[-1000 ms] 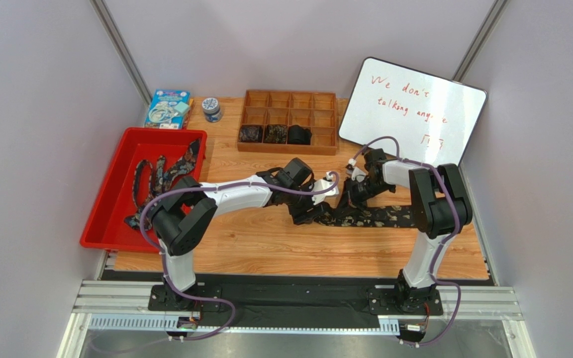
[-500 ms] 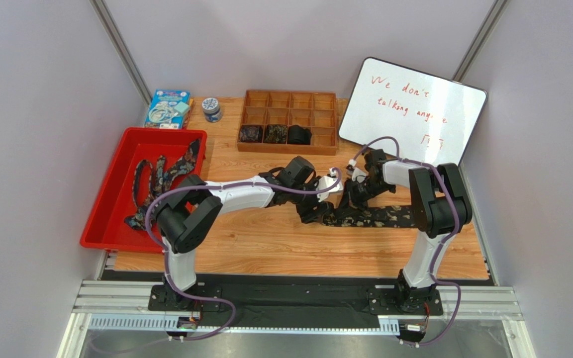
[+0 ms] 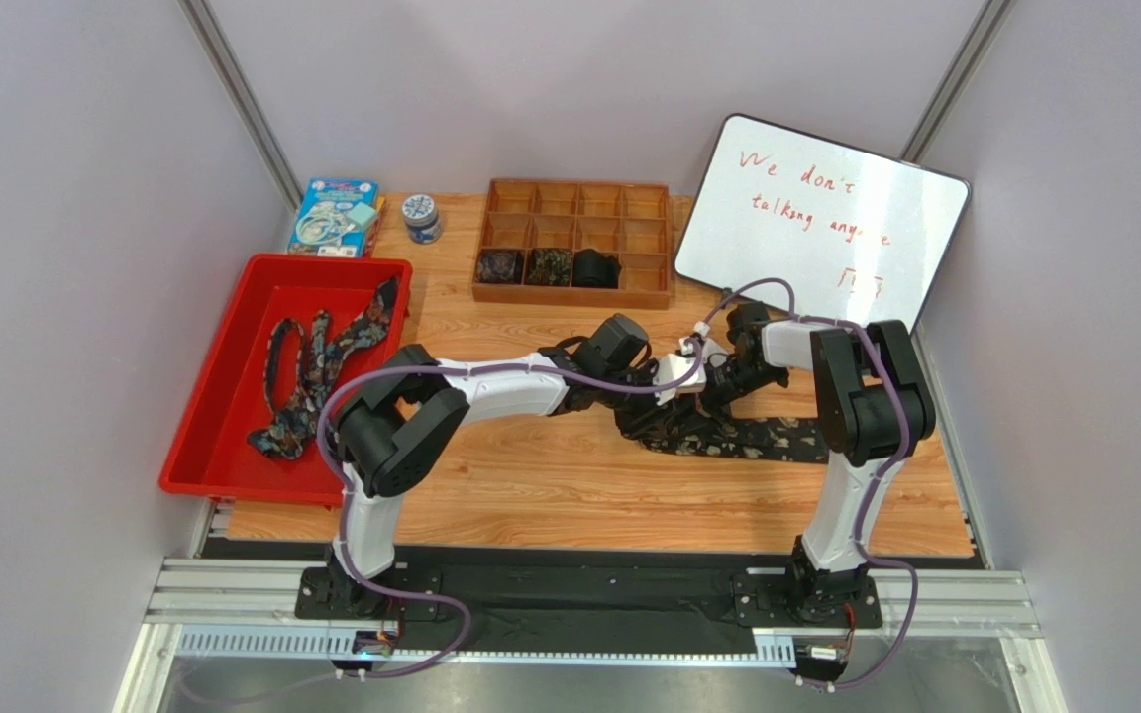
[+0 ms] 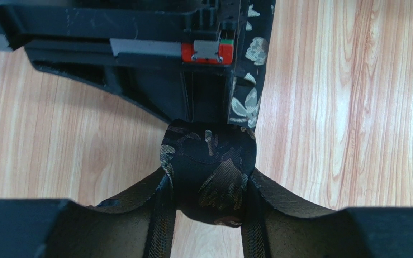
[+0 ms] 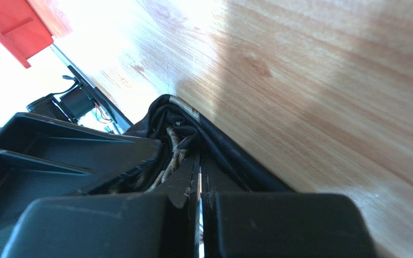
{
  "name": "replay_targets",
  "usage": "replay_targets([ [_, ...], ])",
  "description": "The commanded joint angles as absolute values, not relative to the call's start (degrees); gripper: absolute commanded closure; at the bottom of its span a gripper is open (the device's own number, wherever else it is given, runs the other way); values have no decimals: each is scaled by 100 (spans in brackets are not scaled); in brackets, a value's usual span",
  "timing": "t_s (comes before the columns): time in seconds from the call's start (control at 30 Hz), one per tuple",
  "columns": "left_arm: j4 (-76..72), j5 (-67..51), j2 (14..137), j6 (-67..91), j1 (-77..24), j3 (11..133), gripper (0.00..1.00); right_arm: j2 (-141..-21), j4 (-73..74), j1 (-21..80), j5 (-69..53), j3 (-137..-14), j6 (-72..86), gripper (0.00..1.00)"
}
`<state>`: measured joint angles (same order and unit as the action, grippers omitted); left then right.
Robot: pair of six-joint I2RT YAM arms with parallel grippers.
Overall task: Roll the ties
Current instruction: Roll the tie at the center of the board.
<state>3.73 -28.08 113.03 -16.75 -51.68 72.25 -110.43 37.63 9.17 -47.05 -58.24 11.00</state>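
- The tie (image 3: 748, 435) is lying flat on the table (image 3: 532, 498), a little right of the middle, and its long axis is running left to right along the boards.
- Its left end is standing up as a small coil (image 3: 662, 424), and the flat part is stretching away from the coil toward the right.
- The left gripper (image 3: 648, 421) is reaching to the coil from the left. In the left wrist view its fingers (image 4: 157, 220) are pressing on both sides of the coil (image 4: 208, 172), and the flat strip is leading straight away from them.
- The right gripper (image 3: 699, 398) is meeting the coil from the far right side. In the right wrist view its fingers (image 5: 176, 196) are pressing almost together, with only a thin slit between them, and they are pinching the folds of the tie (image 5: 192, 126) at their tips.
- Loose ties (image 3: 316, 364) are lying in the red tray (image 3: 212, 409) on the left.
- Three rolled ties (image 3: 547, 268) are sitting in the near row of the box (image 3: 577, 201).
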Motion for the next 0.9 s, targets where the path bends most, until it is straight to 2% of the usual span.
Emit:
replay_targets([
  [0.0,105,-2980,11619,-1810,-5379,7470,57,-11189,3410,976,-4016,-5739,809,100],
  [0.13,693,-2594,11804,-2196,-5449,7480,60,-10943,3620,967,-4183,-5844,660,100],
  [0.23,1036,-2242,11865,-2337,-5484,7418,68,-10662,3919,958,-4192,-5897,475,94],
  [0.4,1380,-1706,11936,-2575,-5607,7260,73,-10512,4420,835,-4201,-6152,264,82],
  [0.73,1810,-1336,12182,-2540,-5616,7444,75,-10556,5544,247,-4385,-6679,-290,70],
  [0.87,1881,-1389,12261,-2619,-5616,7514,74,-10328,5783,53,-4727,-6724,-387,56],
])
